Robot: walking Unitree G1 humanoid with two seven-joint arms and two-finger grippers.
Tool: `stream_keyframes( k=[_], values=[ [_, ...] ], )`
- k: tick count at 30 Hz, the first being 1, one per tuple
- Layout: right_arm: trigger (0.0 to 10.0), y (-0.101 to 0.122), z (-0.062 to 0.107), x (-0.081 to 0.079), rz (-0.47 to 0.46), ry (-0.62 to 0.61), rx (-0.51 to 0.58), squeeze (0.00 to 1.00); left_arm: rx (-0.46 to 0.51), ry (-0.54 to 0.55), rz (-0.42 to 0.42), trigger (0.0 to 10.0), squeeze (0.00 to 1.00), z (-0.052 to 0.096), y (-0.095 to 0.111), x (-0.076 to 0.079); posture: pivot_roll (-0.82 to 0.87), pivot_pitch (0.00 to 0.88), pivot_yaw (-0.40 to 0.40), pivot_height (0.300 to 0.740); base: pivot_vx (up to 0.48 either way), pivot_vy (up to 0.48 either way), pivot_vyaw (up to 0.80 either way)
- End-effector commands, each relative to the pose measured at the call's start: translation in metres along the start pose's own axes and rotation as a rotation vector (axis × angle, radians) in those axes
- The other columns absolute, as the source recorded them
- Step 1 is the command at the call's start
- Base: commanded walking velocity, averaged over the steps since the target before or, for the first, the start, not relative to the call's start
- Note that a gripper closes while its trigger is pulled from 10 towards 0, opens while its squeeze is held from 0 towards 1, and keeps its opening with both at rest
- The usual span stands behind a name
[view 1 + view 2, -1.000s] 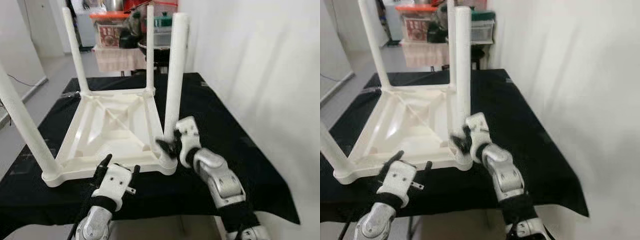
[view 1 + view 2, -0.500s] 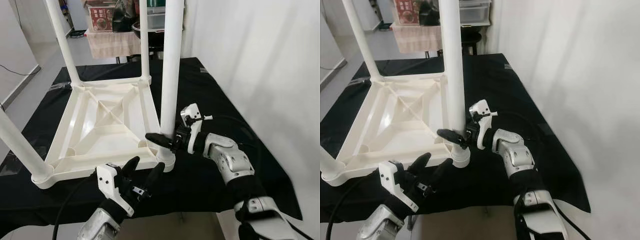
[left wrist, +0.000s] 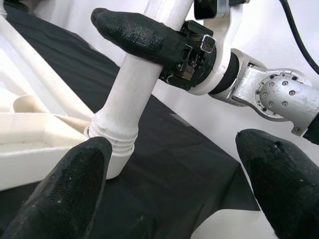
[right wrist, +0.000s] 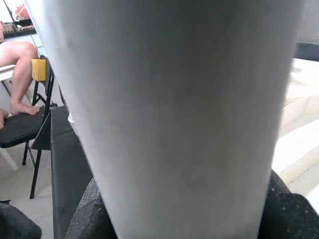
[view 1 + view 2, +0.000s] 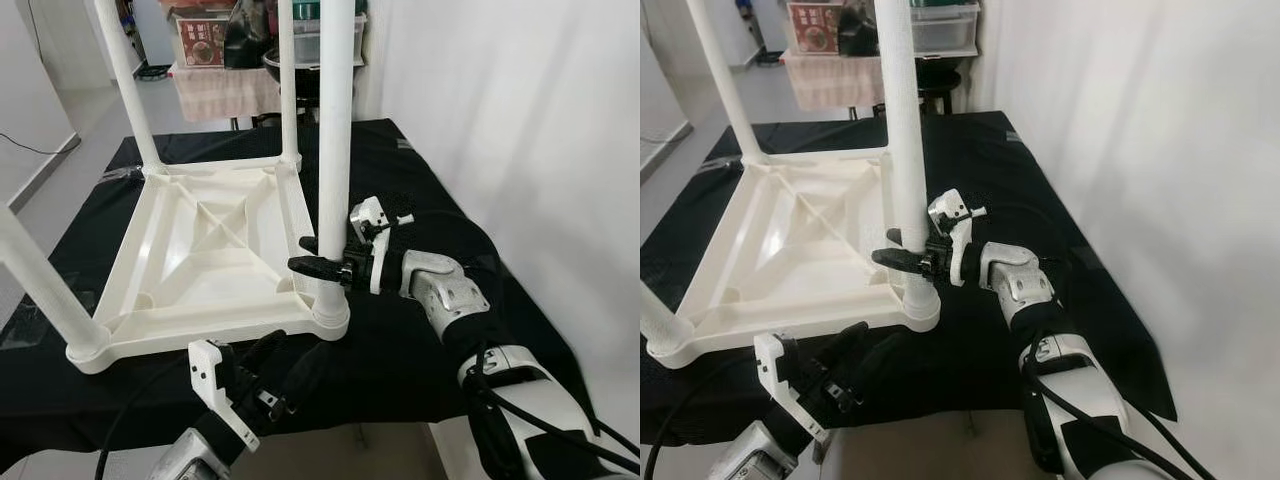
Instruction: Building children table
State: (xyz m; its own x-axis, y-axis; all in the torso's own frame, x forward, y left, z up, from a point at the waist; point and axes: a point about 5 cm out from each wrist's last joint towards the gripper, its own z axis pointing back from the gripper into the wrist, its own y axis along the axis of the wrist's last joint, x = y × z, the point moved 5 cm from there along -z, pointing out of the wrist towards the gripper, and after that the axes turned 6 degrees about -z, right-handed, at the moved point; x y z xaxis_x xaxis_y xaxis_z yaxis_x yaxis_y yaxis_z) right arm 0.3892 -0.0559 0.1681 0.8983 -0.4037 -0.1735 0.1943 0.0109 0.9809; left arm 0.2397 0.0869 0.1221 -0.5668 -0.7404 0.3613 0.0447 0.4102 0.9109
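The right gripper point(image 5: 318, 256) clamps its black fingers point(image 3: 134, 36) around the near leg point(image 5: 334, 150) at frame centre, forearm reaching in level from the right. The left gripper point(image 5: 285, 365), fingers apart (holding nothing), hovers low in the frame before the upturned table point(image 5: 215, 250), which rests on a black cloth point(image 5: 430, 210) beside a white wall point(image 5: 520, 130).

Right pincer point(image 3: 149, 37) apparently clasps leg point(image 3: 134, 82)
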Motion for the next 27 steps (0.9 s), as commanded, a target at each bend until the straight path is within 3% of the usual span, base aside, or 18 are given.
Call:
stream_keyframes(
  k=[1,5,6,7,8,9,10,12,15,18,19,20,23,25,26,27],
  values=[
    [0.0,-0.007,0.007,0.005,-0.031,-0.028,-0.008,0.00,-0.010,-0.010,0.009,10.0,0.00,0.002,-0.001,0.003,-0.01,0.000,-0.006,0.740,0.000,0.000,0.00],
    [0.0,-0.026,0.021,0.010,-0.018,-0.123,-0.048,0.00,0.003,-0.011,0.038,10.0,0.00,0.004,0.001,0.003,-0.02,0.000,-0.010,0.740,0.000,0.000,0.00],
    [0.0,-0.040,0.030,0.035,-0.056,-0.531,0.007,0.00,0.017,-0.017,0.052,10.0,0.00,0.005,0.003,0.001,-0.04,0.000,-0.012,0.740,0.000,0.000,0.00],
    [0.0,-0.040,0.030,0.035,-0.056,-0.531,0.007,0.00,0.017,-0.017,0.052,10.0,0.00,0.005,0.003,0.001,-0.04,0.000,-0.012,0.740,0.000,0.000,0.00],
    [0.0,-0.070,0.043,0.029,-0.126,-0.716,-0.015,0.00,0.027,-0.020,0.065,10.0,0.00,0.004,0.006,0.000,-0.04,0.000,-0.006,0.740,0.000,0.000,0.00],
    [0.0,-0.070,0.043,0.029,-0.126,-0.716,-0.015,0.00,0.027,-0.020,0.065,10.0,0.00,0.004,0.006,0.000,-0.04,0.000,-0.006,0.740,0.000,0.000,0.00],
    [0.0,-0.082,0.050,0.020,-0.095,-0.819,-0.031,0.00,0.025,-0.019,0.061,10.0,0.00,0.004,0.006,-0.003,-0.06,0.000,0.008,0.740,0.000,0.000,0.00],
    [0.0,-0.084,0.055,0.020,-0.079,-0.873,-0.026,0.00,0.023,-0.018,0.058,10.0,0.00,0.003,0.007,-0.004,-0.07,0.000,0.012,0.740,0.000,0.000,0.00],
    [0.0,-0.080,0.054,0.033,-0.049,-0.866,-0.040,0.00,0.020,-0.013,0.052,10.0,0.00,0.002,0.007,-0.006,-0.04,0.000,-0.001,0.740,0.000,0.000,0.00],
    [0.0,-0.080,0.052,0.034,-0.048,-0.855,-0.042,0.00,0.021,-0.009,0.051,10.0,0.00,0.002,0.007,-0.006,-0.04,0.000,-0.001,0.740,0.000,0.000,0.00],
    [10.0,-0.077,0.046,0.032,-0.045,-0.817,-0.041,0.00,0.026,0.000,0.053,10.0,0.00,0.003,0.008,-0.008,-0.04,0.000,0.004,0.740,0.000,0.000,0.00],
    [10.0,-0.069,0.037,0.028,-0.048,-0.733,-0.015,1.00,0.029,0.009,0.054,10.0,0.00,0.002,0.008,-0.009,-0.03,0.000,0.004,0.740,0.000,0.000,0.00],
    [10.0,-0.062,0.029,0.024,-0.058,-0.651,0.012,1.00,0.030,0.015,0.053,10.0,0.00,0.002,0.008,-0.010,-0.03,0.000,0.004,0.740,0.000,0.000,0.00],
    [10.0,-0.033,0.015,0.009,-0.066,-0.439,0.085,1.00,0.027,0.021,0.054,10.0,0.00,0.001,0.008,-0.011,-0.03,0.000,0.007,0.740,0.000,0.000,0.00],
    [10.0,-0.033,0.015,0.009,-0.066,-0.439,0.085,1.00,0.027,0.021,0.054,10.0,0.00,0.001,0.008,-0.011,-0.03,0.000,0.007,0.740,0.000,0.000,0.00],
    [10.0,-0.021,0.010,0.001,-0.059,-0.326,0.096,1.00,0.024,0.022,0.052,10.0,0.00,0.001,0.008,-0.011,-0.03,0.000,0.007,0.740,0.000,0.000,0.00]
  ],
)
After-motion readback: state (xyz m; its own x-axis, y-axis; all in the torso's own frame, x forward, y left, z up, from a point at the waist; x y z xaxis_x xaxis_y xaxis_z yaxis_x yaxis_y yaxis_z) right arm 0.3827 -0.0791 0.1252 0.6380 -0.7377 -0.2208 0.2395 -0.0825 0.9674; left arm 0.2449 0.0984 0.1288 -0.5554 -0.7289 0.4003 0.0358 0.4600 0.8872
